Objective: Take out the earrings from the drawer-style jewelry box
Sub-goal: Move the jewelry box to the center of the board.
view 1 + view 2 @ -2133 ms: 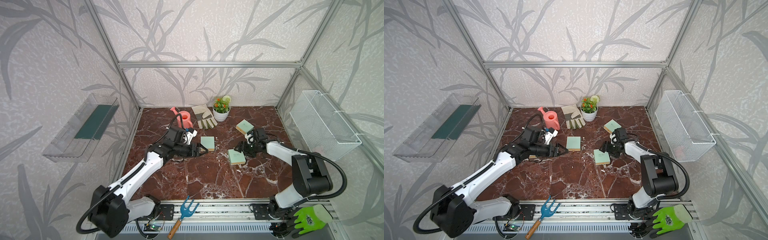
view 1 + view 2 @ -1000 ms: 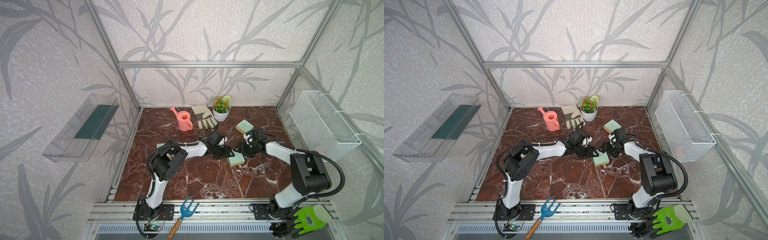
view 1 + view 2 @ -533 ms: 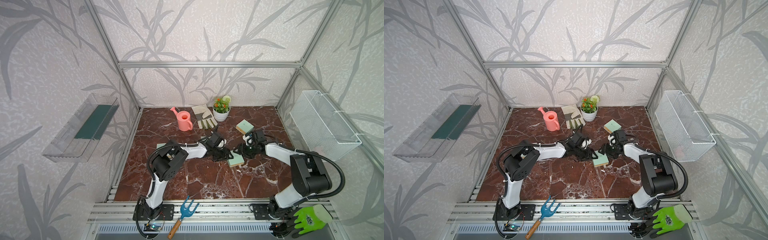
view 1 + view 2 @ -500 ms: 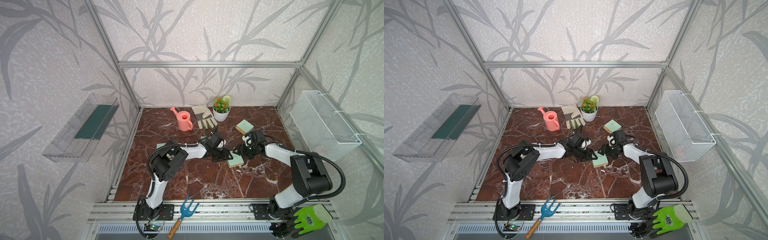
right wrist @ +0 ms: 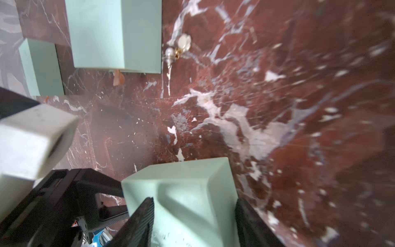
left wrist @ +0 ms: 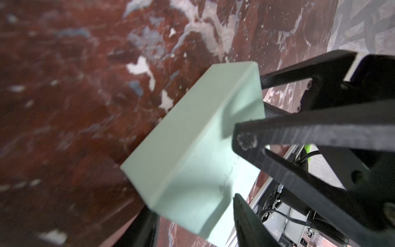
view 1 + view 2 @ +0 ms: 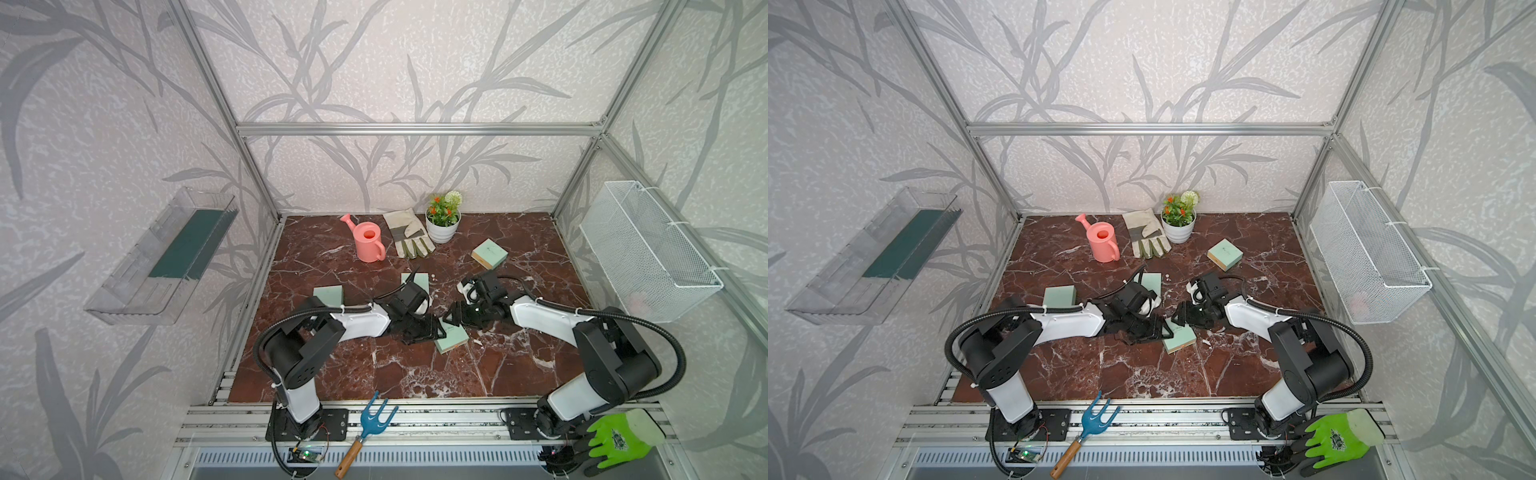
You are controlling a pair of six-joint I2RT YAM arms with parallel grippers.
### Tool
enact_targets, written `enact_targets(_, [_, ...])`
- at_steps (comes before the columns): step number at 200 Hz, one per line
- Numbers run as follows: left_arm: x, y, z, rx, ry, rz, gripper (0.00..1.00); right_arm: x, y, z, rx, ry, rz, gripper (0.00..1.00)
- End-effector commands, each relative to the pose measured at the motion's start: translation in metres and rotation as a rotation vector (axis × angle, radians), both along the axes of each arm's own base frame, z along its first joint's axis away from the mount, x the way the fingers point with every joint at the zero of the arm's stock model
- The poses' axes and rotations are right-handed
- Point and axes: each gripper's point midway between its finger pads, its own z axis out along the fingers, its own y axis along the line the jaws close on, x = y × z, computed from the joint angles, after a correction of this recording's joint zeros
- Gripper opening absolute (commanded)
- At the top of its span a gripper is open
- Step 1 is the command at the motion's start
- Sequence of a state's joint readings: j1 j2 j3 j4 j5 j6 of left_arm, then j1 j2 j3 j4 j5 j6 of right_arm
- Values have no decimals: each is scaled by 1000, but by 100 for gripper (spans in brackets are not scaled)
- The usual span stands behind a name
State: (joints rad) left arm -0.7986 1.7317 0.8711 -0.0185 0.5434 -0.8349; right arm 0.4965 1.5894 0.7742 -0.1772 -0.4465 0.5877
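Two pale bead-like earrings lie loose on the table, just beside a mint box; these are already out. Nearer the front, the jewelry box now sits between both arms. The left gripper has swung over from the left side of the table and straddles one end, jaws about half open; whether they press it I cannot tell. The right gripper has its jaws part open, one finger over the box's top and the other by its side, at the opposite end. I judge this a brace-and-pull on the drawer, which does not show yet. The fingertips crowd each other closely. A left mint box, a far mint box, a watering can, a work glove and a potted plant stand well apart.
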Motion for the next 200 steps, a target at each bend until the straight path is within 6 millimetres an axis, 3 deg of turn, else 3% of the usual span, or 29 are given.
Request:
enact_targets(1, [4,7,23,-18,-101,33,55,-1,33,6,58,9,51,61])
enact_targets(34, [-4,41,16,59,-123,95,56,2,67,17,83,-1,89,61])
enact_targets(74, [-10,57,3,100,-110,118,56,8,96,16,73,-3,140,61])
enact_targets(94, [-11,68,-1,136,-121,146,56,13,90,14,32,-18,115,61])
enact_targets(119, [-13,97,-4,233,-146,212,56,16,80,18,-15,-39,102,64])
enact_targets(149, [-19,116,7,240,-153,218,57,19,61,23,-24,-42,60,67])
enact_targets(157, [-21,121,10,241,-146,225,57,19,54,36,-21,-85,70,68])
enact_targets(182, [-19,131,42,169,-184,249,57,12,28,49,-56,-124,39,68])
enact_targets(200, [-14,116,76,55,-254,202,58,-4,15,55,-50,-132,35,67])
